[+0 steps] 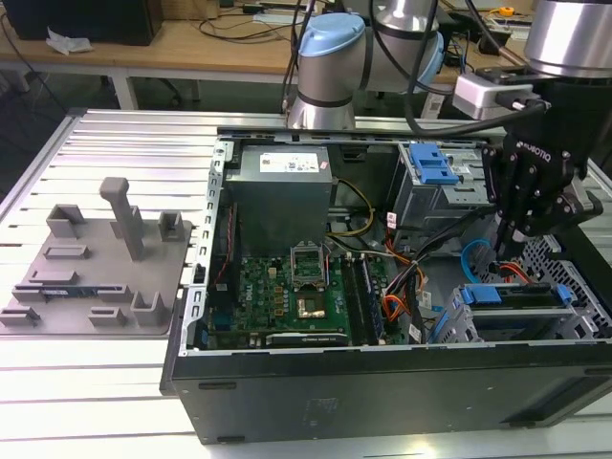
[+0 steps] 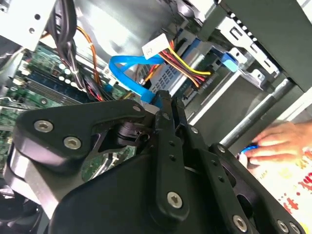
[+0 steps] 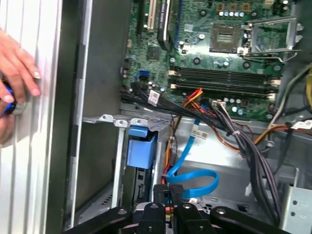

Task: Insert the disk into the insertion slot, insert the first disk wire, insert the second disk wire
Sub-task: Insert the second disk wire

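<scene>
The disk (image 1: 521, 296), in its blue caddy, already sits inside the insertion slot (image 1: 459, 320) at the near end of the open computer case (image 1: 382, 382), toward the exterior view's right. Just behind it, one second disk wire (image 3: 192, 178), the flat blue cable, loops up from the drive end, and one first disk wire (image 2: 183, 66), the orange-red bundle, runs to the same area with its plug apparently seated. The gripper (image 3: 170, 192) hangs right above the drive's connector edge, its two fingers pressed close together around what looks like the blue cable's dark plug, likely held so to push it straight in. One hand (image 3: 19, 73) rests on the table outside the case, on a blue button.
</scene>
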Robot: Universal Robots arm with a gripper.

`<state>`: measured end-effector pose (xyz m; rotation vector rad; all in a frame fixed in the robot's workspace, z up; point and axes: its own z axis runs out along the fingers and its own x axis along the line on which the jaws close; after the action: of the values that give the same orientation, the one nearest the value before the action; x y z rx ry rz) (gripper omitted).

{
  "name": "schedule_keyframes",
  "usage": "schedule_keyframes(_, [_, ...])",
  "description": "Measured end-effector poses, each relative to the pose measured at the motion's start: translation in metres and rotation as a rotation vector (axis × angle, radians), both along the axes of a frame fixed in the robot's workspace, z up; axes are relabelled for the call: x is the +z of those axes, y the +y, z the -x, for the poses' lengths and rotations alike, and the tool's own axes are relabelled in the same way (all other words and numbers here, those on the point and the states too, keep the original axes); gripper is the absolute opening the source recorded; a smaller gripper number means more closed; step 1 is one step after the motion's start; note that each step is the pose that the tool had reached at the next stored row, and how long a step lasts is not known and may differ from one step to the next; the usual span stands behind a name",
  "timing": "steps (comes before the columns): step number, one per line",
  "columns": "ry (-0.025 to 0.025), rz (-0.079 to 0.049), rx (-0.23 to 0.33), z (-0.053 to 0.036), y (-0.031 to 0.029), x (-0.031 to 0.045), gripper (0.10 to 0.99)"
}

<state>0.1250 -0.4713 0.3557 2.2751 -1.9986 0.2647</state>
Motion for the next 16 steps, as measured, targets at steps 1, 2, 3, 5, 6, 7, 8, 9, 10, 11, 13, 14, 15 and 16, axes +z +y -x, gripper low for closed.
schedule_keyframes(1, [0.0, -0.01, 0.0, -0.0004, -0.0007, 0.0001, 0.161])
schedule_keyframes(2, [0.0, -0.022, 0.0, -0.001, -0.0015, 0.0002, 0.161])
schedule_keyframes(3, [-0.0001, -0.028, 0.0, -0.002, -0.0018, 0.0003, 0.161])
schedule_keyframes(5, [0.0, -0.029, 0.0, -0.0021, -0.0017, 0.0003, 0.161])
schedule_keyframes(6, [0.0, -0.029, 0.0, -0.0021, -0.0017, 0.0003, 0.161])
schedule_keyframes(7, [0.0, -0.029, 0.0, -0.0021, -0.0018, 0.0003, 0.161])
schedule_keyframes(8, [0.0, -0.029, 0.0, -0.0021, -0.0018, 0.0003, 0.161])
schedule_keyframes(9, [0.0032, -0.03, 0.0, -0.0029, -0.0024, 0.0003, 0.161])
schedule_keyframes(10, [0.0104, -0.033, 0.0, -0.0039, -0.0032, 0.0003, 0.161])
schedule_keyframes(11, [0.016, -0.035, 0.0, -0.0044, -0.0038, 0.0002, 0.161])
schedule_keyframes(13, [0.031, -0.042, -0.001, -0.0056, -0.005, 0.0003, 0.161])
schedule_keyframes(14, [0.0378, -0.046, -0.001, -0.0061, -0.0056, 0.0002, 0.161])
schedule_keyframes(15, [0.0385, -0.046, -0.004, -0.0061, -0.0057, 0.0002, 0.161])
schedule_keyframes(16, [0.0383, -0.046, -0.013, -0.0061, -0.0057, 0.0003, 0.161])
